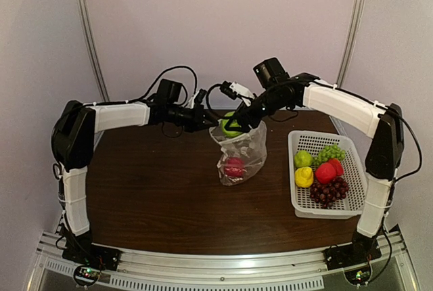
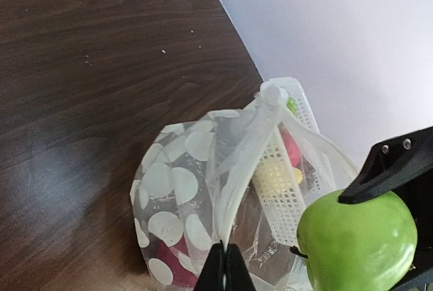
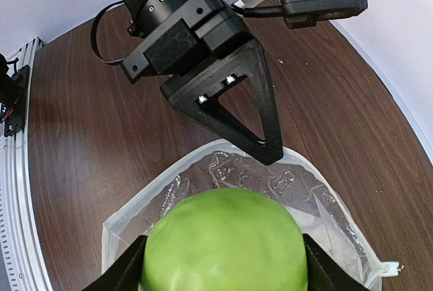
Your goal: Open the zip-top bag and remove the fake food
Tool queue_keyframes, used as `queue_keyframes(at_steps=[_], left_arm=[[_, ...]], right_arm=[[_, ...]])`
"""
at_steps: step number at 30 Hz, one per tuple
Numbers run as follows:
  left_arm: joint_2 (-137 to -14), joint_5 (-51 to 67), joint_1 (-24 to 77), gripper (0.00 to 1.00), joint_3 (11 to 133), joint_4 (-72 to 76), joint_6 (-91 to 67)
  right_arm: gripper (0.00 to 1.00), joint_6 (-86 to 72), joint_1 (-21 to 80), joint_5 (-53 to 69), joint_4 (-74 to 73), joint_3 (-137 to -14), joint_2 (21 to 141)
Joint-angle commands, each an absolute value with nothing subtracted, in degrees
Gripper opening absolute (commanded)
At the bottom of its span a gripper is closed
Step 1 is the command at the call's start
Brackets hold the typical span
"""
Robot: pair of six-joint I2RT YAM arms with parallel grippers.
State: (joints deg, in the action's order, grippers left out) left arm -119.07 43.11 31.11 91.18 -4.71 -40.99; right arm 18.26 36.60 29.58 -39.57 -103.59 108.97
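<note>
The clear zip-top bag (image 1: 241, 155) with white dots hangs open over the table's middle; it also shows in the left wrist view (image 2: 183, 196) and the right wrist view (image 3: 284, 183). My left gripper (image 1: 211, 122) (image 2: 225, 267) is shut on the bag's top rim and holds it up. My right gripper (image 1: 233, 127) (image 3: 223, 267) is shut on a green apple (image 1: 230, 126) (image 2: 357, 243) (image 3: 223, 243) just above the bag's mouth. A red fruit (image 1: 234, 166) lies inside the bag (image 2: 169, 257).
A white perforated basket (image 1: 353, 203) stands at the right, holding a green fruit (image 1: 303, 159), green grapes (image 1: 331, 152), a red fruit (image 1: 326, 172), a yellow lemon (image 1: 304, 177) and purple grapes (image 1: 329, 192). White walls close in behind the brown table (image 1: 155, 196).
</note>
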Motion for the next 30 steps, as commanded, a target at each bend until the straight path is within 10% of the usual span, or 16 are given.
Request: queue_keyframes(at_steps=[1, 30], left_arm=[[-113.63, 45.14, 30.76, 0.0, 88.43, -4.31, -38.38], [-110.3, 38.47, 30.94, 0.0, 85.52, -10.55, -31.99]], right_arm=[[0.5, 19.2, 35.97, 30.44, -41.28, -105.11, 103.3], [0.63, 41.22, 12.3, 31.45, -65.27, -60.76, 76.84]])
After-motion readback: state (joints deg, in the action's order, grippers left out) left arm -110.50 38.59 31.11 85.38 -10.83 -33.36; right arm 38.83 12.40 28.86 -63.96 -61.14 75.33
